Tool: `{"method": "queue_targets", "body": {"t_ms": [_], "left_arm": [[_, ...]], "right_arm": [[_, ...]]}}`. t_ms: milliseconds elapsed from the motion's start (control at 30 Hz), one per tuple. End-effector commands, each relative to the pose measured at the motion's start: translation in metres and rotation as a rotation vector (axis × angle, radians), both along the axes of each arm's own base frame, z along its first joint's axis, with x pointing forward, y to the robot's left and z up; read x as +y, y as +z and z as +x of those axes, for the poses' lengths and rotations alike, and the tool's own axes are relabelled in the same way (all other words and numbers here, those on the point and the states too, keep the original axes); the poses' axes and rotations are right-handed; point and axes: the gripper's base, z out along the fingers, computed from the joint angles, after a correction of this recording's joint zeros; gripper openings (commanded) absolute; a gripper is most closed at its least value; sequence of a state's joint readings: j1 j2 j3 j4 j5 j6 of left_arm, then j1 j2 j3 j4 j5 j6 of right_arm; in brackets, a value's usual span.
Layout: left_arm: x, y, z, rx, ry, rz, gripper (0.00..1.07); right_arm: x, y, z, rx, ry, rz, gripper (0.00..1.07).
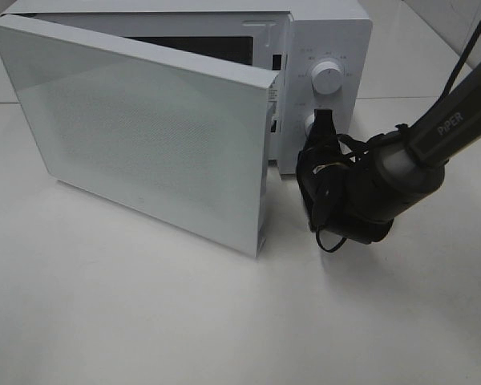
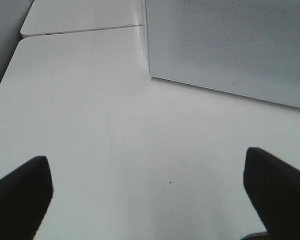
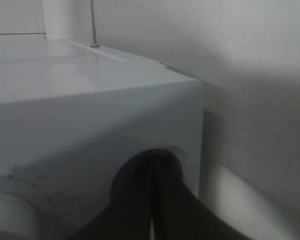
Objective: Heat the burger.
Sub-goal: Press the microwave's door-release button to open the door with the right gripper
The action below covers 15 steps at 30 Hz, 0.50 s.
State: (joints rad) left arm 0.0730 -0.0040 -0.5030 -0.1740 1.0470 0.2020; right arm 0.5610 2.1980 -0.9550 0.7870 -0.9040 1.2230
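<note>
Exterior high view is showing the microwave (image 1: 329, 32) with its door (image 1: 144, 136) swinging out to the left and screening nearly all of the cavity. The burger is not showing in any view, so its place, heading and long axis cannot be told. The left gripper (image 2: 150, 195) is appearing only in its wrist view, fingers (image 2: 20, 195) spreading wide over the bare table (image 2: 115, 100). Right of the door, the right gripper (image 1: 322, 120) is covering most of the lower dial (image 1: 309, 124) under the upper dial (image 1: 327, 79). Its fingers (image 3: 135, 200) are lying almost together; whether they are pinching the dial cannot be told.
</note>
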Motion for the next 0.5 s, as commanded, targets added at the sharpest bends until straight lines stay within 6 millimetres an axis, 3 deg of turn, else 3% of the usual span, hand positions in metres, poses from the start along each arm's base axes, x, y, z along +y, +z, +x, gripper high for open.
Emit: {"method": "queue_targets", "body": {"t_ms": [33,333,500], "left_arm": [[-0.001,0.000,-0.003,-0.021,-0.001,-0.004,0.98],[-0.001,0.000,-0.003,-0.021,-0.001,-0.004,0.98],[-0.001,0.000,-0.003,-0.021,-0.001,-0.004,0.98]], "right_arm": [[-0.003,0.032,0.029,-0.257,-0.015,-0.026,0.00],[0.001,0.028,0.024,-0.203,0.014,-0.010,0.00],[0.002,0.018,0.005,-0.096,0.041,0.012,0.00]]}}
